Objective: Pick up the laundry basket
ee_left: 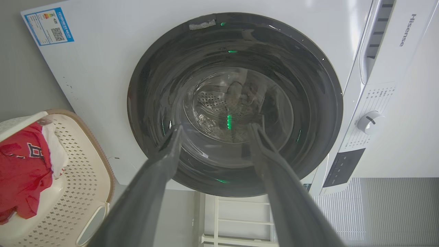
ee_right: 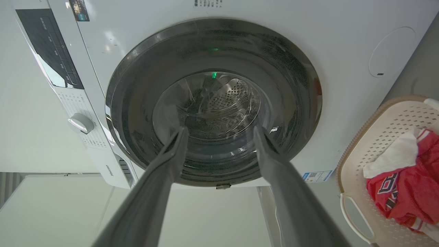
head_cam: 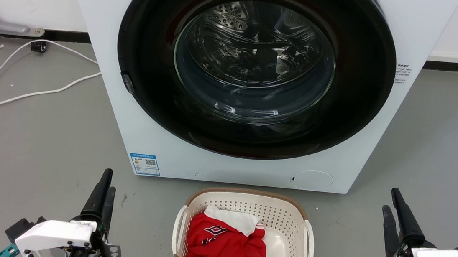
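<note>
Basket (head_cam: 284, 212) at 6 o'clock below washer (head_cam: 225, 171); left gripper (head_cam: 109, 180) at 8, right gripper (head_cam: 390, 200) at 4, both spread, empty. Wrist views add dial (ee_left: 369, 121).

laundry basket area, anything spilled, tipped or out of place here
Nothing serious. The cream-white perforated plastic laundry basket stands upright on the grey floor before the white washing machine, the red-and-white garment inside it. Only oddity: a white cable trailing loose across the floor to the robot's left.
</note>
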Available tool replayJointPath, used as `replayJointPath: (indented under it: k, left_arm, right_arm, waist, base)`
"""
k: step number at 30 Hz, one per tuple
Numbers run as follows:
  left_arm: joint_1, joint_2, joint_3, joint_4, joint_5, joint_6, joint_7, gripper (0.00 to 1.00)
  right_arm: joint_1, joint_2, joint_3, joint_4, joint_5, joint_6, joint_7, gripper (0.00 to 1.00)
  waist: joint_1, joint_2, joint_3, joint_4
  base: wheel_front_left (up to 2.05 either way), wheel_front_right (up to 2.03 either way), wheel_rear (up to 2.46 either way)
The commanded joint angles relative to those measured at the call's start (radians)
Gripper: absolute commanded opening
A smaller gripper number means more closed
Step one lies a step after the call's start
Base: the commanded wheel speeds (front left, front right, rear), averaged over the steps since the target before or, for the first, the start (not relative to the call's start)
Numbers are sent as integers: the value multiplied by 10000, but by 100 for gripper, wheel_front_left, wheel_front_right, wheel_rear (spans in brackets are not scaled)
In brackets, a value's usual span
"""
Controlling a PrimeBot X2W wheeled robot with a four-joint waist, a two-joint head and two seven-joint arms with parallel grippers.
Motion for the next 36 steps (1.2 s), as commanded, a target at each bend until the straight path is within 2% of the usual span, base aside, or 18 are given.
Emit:
replayJointPath:
  k: [1,8,24,36]
  left_arm:
    - [-238,36,-57,-242,378,-12,-160,100]
    - [-221,37,-243,-519,2084,-2,-466,100]
    - [-161,37,-965,-975,5616,536,-1086,100]
    - [-230,38,-1366,-769,7547,713,-1492,100]
  right_arm:
    - [-172,-32,84,-166,-328,5,-141,100]
    - [-163,-31,95,-316,-2088,7,-448,100]
    - [-108,-27,353,-566,-6174,11,-1066,100]
    - [-74,-25,495,-342,-8076,14,-1467,100]
  waist:
    - [0,-1,-6,1]
    - [0,-1,-25,12]
    - [0,-1,-65,21]
    - [0,-1,-96,35]
  base:
    - [0,0,0]
    - [0,0,0]
    - [0,0,0]
    - [0,0,0]
